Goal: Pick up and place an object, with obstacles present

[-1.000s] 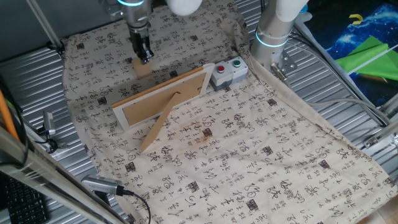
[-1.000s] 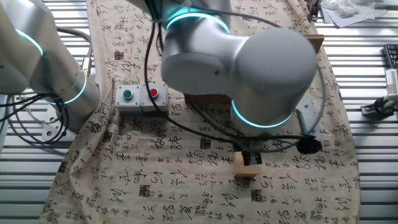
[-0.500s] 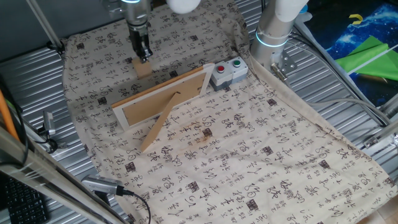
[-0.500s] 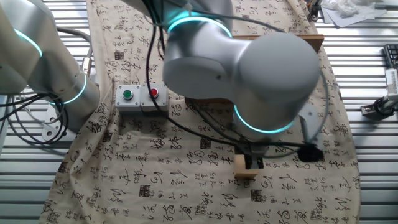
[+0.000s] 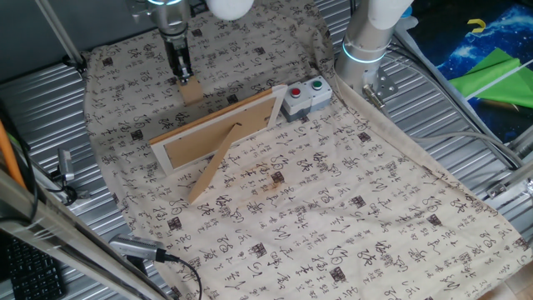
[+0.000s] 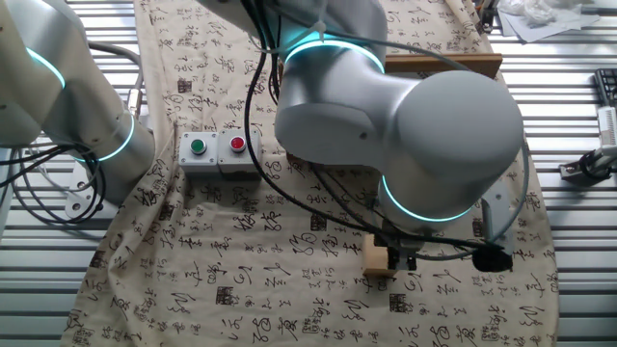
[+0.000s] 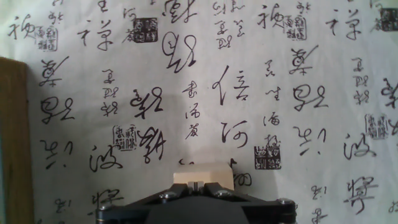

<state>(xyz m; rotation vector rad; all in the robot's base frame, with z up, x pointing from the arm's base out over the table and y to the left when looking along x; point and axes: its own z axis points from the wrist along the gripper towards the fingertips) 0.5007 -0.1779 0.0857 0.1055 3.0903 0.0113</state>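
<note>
The small tan block (image 5: 191, 90) lies on the patterned cloth just behind the picture frame (image 5: 218, 125), whose slanted prop leg (image 5: 213, 171) points to the front. My gripper (image 5: 180, 73) hangs just above and left of the block, not holding it. In the other fixed view the gripper (image 6: 403, 258) is beside the block (image 6: 377, 260), and my arm hides most of the frame (image 6: 453, 66). In the hand view the block (image 7: 203, 175) lies just beyond my fingertips (image 7: 197, 185), which are pressed together. The frame's edge (image 7: 12, 137) shows at the left.
A grey box with a red and a green button (image 5: 305, 96) stands at the frame's right end; it also shows in the other fixed view (image 6: 220, 150). A second arm's base (image 5: 366, 42) stands beyond it. Ribbed metal table (image 5: 50, 100) surrounds the cloth.
My gripper has slid sideways off the block, left in one fixed view and right in the other. The block and the frame have not moved.
</note>
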